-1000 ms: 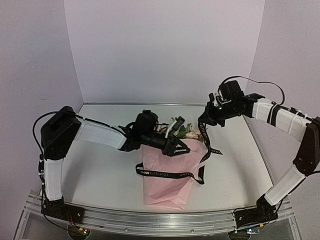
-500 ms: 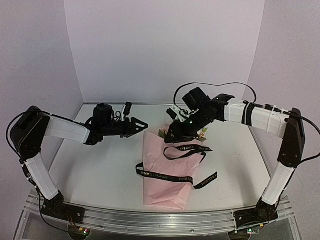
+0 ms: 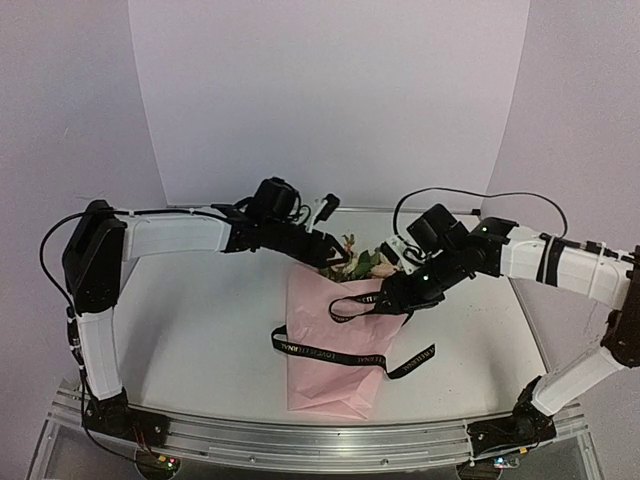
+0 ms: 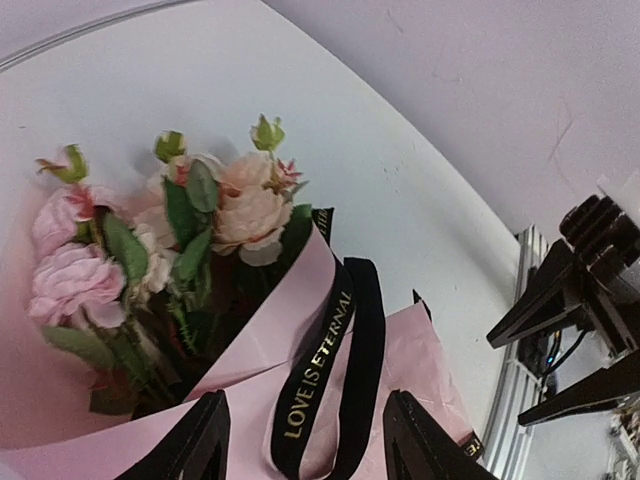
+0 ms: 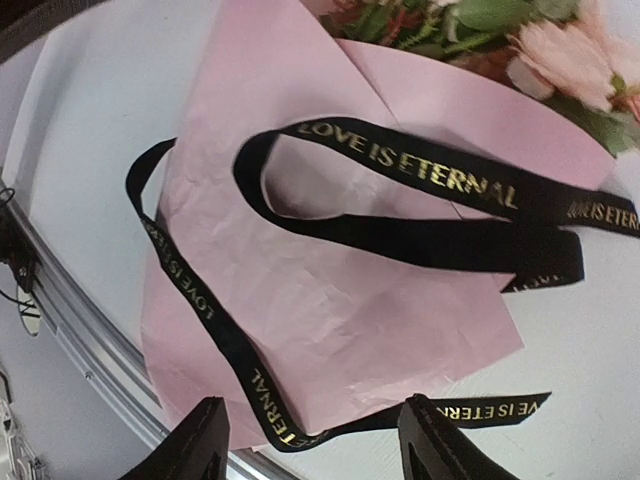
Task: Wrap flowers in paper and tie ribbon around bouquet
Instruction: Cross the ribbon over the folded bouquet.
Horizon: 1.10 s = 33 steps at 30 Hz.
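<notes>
Right gripper (image 5: 312,402) is gaping empty, ribbon (image 5: 400,240) just dropped on paper (image 3: 330,350) (0 knots). Left gripper (image 4: 305,398), likewise open and empty, is returning.

One bouquet (image 3: 330,375), one ribbon (image 3: 330,352), one table (image 3: 200,320), two tools: left tool (image 4: 305,445) and right tool (image 5: 318,445)

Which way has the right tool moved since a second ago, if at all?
Yes. In the top view the right tool came left and down, from beyond the paper's top right corner to over it.
</notes>
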{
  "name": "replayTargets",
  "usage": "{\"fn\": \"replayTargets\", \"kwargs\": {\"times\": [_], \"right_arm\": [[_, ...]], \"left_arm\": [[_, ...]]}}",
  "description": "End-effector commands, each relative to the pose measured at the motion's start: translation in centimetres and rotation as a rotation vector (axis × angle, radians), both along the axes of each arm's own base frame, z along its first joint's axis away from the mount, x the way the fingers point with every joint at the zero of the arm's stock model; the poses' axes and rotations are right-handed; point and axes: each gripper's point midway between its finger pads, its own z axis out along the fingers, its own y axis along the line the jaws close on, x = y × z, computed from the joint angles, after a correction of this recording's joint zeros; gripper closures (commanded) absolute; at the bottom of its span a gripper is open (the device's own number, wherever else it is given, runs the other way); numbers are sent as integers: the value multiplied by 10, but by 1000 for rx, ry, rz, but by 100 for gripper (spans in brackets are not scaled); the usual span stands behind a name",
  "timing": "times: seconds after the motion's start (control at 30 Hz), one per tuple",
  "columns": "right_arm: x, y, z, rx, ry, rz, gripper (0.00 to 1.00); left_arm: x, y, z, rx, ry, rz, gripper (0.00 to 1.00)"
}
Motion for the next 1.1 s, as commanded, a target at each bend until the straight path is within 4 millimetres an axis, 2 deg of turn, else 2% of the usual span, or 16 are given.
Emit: {"fn": "replayTargets", "kwargs": {"times": [0.0,0.13,0.37,0.5,0.63,0.73,0.83,0.9,1.07], "right_arm": [[10,-25,5,6,-127,-150,42],[3,-39,-4,-6,-140,-176,42],[-4,-40,-4,33,-138,-184,43],[-3,-36,-3,40,-128,-172,43],[-4,-29,-3,22,-136,-141,43],[-6,-19,-5,-9,-141,-92,43],[-13,-2,-11,-41,-139,-11,44],[-16,8,-15,-62,-139,39,44],[-26,30,-27,-146,-138,164,43]], "left_arm": [[-22,-9,-55,252,-17,-80,46],[-32,-25,-68,324,-22,-121,45],[-23,-27,-83,417,-72,-84,47],[-25,-28,-89,435,-59,-94,56],[-27,-26,-87,442,-58,-97,76],[-25,-27,-73,402,-70,-66,96],[-18,-21,-59,351,-74,23,100],[-14,-18,-37,276,-74,81,100],[-12,3,-13,143,-16,196,100]]}}
